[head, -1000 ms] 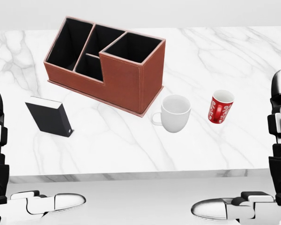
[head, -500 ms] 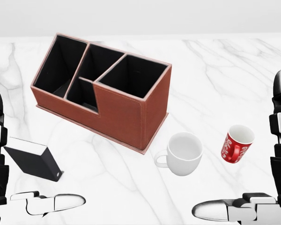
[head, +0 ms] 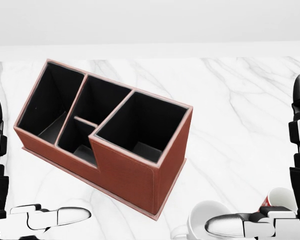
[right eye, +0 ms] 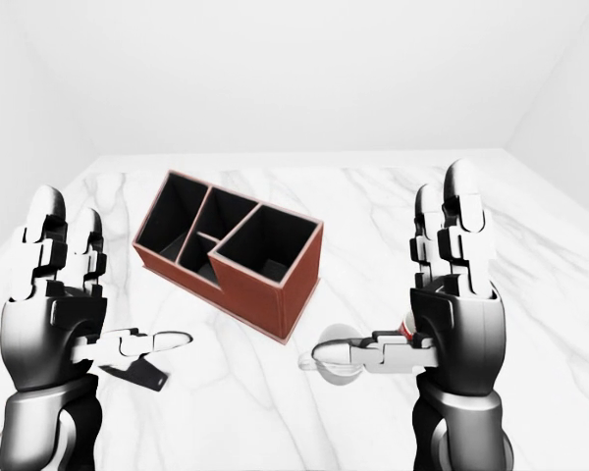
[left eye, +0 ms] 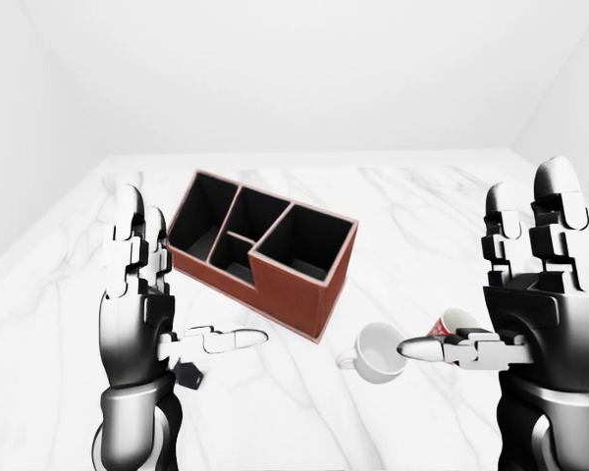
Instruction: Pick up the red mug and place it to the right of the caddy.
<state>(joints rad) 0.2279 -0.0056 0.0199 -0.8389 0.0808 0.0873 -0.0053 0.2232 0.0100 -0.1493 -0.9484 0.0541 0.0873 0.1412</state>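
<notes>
Standing upright with fingers spread and nothing in its grasp, the right hand (left eye: pixel 530 294) rose at the right of the left-eye view, its thumb pointing left across the lower middle of the frame. The left hand (left eye: pixel 137 294) mirrored it at the left, equally open and empty.

Just behind the right thumb, low and right of centre, the red mug (left eye: pixel 452 324) showed only as a sliver of rim and red wall, the hand covering the rest. Close on its left stood a white mug (left eye: pixel 378 351), handle toward the frame's left. Above and left of both sat the brown caddy (left eye: pixel 265 255), its black compartments open upward, on the white marble table (left eye: pixel 422 196). A small black stand (right eye: pixel 137 373) lay at lower left in the right-eye view.

The risk, in my judgement, lay in crowding: the white mug already occupied the spot beside the caddy's right end, so a reach for the half-hidden red mug could knock it or grip blindly.
</notes>
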